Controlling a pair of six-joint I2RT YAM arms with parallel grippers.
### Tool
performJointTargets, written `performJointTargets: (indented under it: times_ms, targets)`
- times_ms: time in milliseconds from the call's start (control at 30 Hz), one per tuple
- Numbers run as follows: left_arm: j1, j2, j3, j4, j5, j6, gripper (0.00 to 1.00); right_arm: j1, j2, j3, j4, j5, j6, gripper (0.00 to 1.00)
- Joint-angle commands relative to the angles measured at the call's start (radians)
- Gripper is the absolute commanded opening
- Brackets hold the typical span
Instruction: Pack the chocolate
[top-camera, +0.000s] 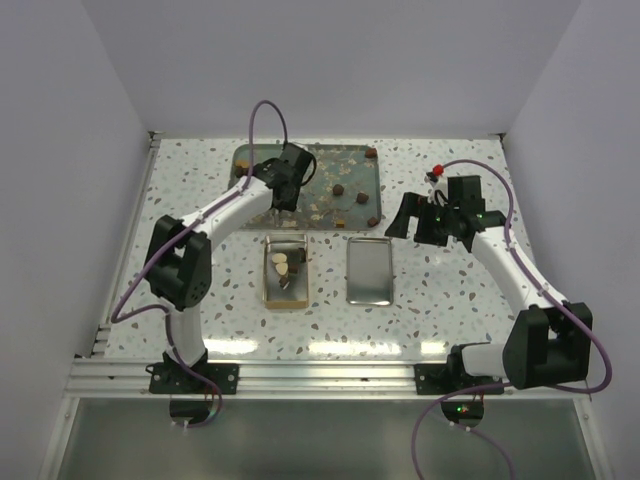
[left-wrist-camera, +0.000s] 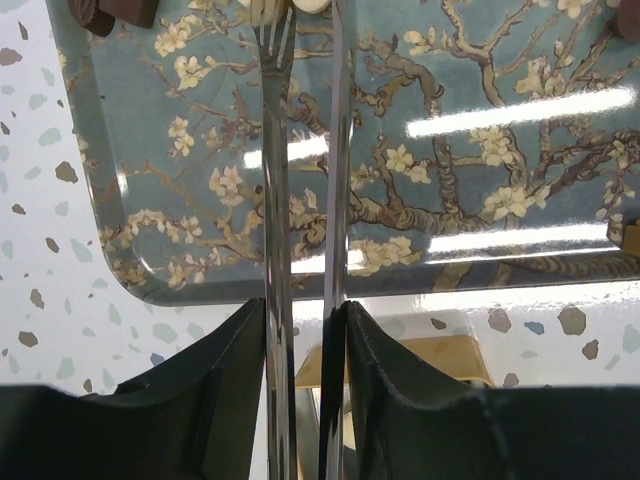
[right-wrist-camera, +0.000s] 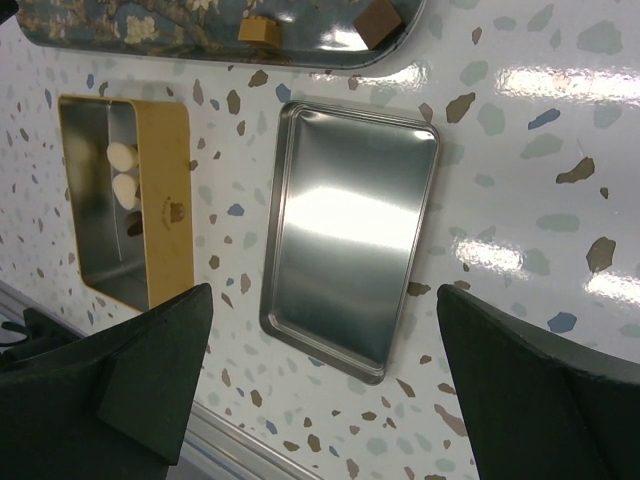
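Note:
The chocolate lies partly on a floral tray: dark pieces on its right half and two at its left edge. Cream pieces and dark ones lie in the gold tin; the right wrist view shows the cream ones. My left gripper is over the tray's near edge, shut on metal tongs whose tips reach over the tray. Dark pieces sit up left of the tips. My right gripper hangs open and empty right of the silver lid.
The lid lies upside down beside the tin. Pale blossoms are printed on the tray's middle. A small red part sits on my right gripper. White walls close in the table on both sides.

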Motion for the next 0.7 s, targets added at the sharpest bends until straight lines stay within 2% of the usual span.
performJointTargets:
  times_ms: [0, 400, 533, 667]
  targets:
    - [0.003, 0.026, 0.025, 0.055, 0.018, 0.014, 0.41, 0.003, 0.006, 0.028, 0.013, -0.024, 0.0, 0.97]
    - [0.02, 0.069, 0.062, 0.043, 0.029, 0.026, 0.41, 0.003, 0.015, 0.041, 0.002, -0.024, -0.006, 0.97]
    - [0.023, 0.064, 0.066, 0.04, 0.038, 0.036, 0.32, 0.003, 0.016, 0.042, -0.001, -0.024, -0.009, 0.97]
    - [0.022, 0.018, 0.063, 0.035, 0.076, 0.046, 0.3, 0.003, 0.015, 0.048, 0.001, -0.021, -0.008, 0.97]
